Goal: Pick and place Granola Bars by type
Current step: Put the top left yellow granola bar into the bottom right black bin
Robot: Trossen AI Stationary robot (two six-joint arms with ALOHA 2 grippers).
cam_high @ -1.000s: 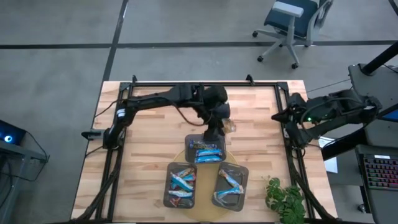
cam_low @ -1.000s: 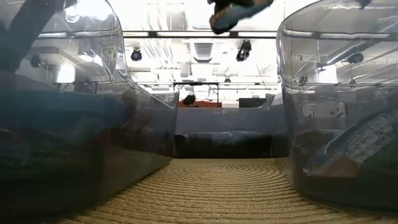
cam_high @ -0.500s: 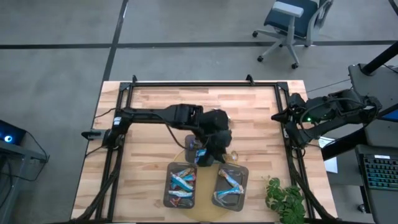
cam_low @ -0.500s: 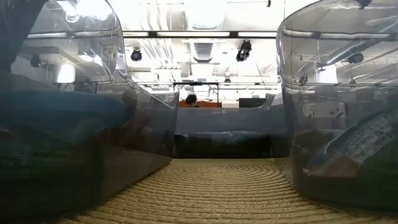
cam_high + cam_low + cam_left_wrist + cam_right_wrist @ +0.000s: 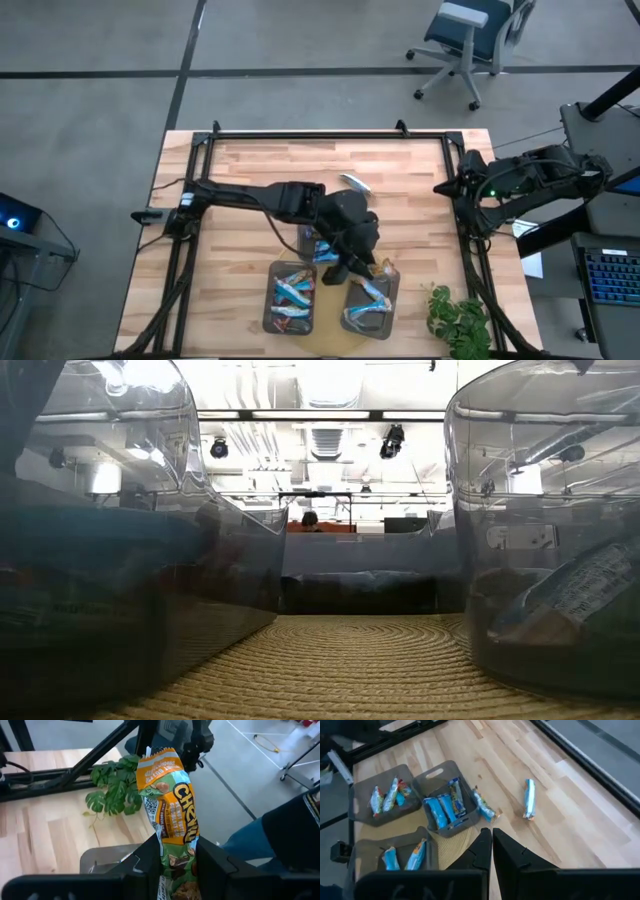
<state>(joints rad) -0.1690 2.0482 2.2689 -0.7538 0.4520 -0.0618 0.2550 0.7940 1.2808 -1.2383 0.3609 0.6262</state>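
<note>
1. Left gripper (image 5: 175,865) is clamped on a green-and-orange granola bar (image 5: 170,800); the bar stands up between the fingers, held by its lower end.
2. In the high view the left gripper (image 5: 362,262) sits over the near-right tray (image 5: 390,285), just beside the middle tray (image 5: 303,238).
3. That tray already holds bars with blue wrappers (image 5: 372,293); whether it suits the green one can't be told from here. Check type before letting go.
4. Judged best: lower till the bar's inside the tray wall, then spread the fingers, keep it off the rim.
5. Loose bar (image 5: 354,183) lies on the table (image 5: 240,165) behind the arm, likely next.
6. Right gripper (image 5: 491,842) parked at the right edge, fingers together, holding nothing.
</note>
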